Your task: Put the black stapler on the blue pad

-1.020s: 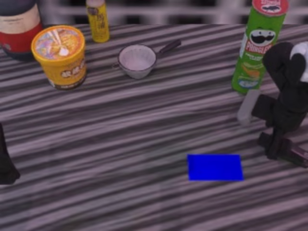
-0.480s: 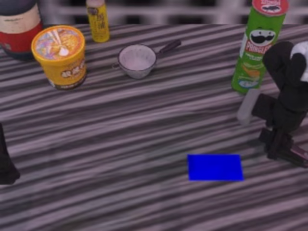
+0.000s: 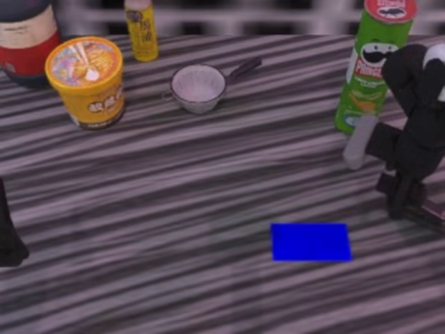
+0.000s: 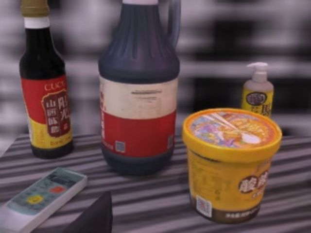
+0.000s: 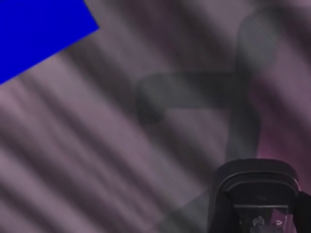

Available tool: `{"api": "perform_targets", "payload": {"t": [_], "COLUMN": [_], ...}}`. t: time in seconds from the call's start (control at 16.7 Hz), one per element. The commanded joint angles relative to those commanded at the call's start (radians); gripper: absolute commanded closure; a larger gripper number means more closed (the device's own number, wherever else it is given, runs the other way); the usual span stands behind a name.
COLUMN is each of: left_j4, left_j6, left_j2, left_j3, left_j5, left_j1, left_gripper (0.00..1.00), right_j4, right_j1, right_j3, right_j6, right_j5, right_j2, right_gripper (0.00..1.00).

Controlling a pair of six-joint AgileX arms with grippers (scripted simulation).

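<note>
Hanging bent over, right of the flat bright blue pad (image 3: 311, 241), right gripper (image 3: 407, 198) pinched on the slim black stapler (image 3: 421, 209), lifted off the striped table (image 3: 208, 181). Left gripper (image 3: 8, 240) parked far left, fingers unclear.

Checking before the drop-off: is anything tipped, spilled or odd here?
Nothing stands out. The cup, can and pan stand upright, the pad lies flat and bare, and the stapler sits in the right gripper's jaws near the table's right edge, clear of the pad. The left arm is parked at the left edge.
</note>
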Motion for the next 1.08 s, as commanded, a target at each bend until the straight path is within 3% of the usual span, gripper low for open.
{"api": "perform_targets", "payload": {"t": [0.42,0.84,1.08], "left_j4": [0.000,0.000,0.000], "left_j6": [0.000,0.000,0.000], "left_j2": [0.000,0.000,0.000], "left_j3": [0.000,0.000,0.000], "left_j5": [0.000,0.000,0.000], "left_j1": [0.000,0.000,0.000], "left_gripper": [0.00,0.00,0.00], "right_j4": [-0.282,-0.276,-0.241], "right_j1": [0.006,0.007,0.029], "right_j3": [0.158,0.167,0.210], "right_j6": [-0.001,0.028,0.206], "right_j5": [0.001,0.006,0.029], "right_j2": [-0.111,-0.113,-0.115], "right_gripper": [1.00,1.00,1.00]}}
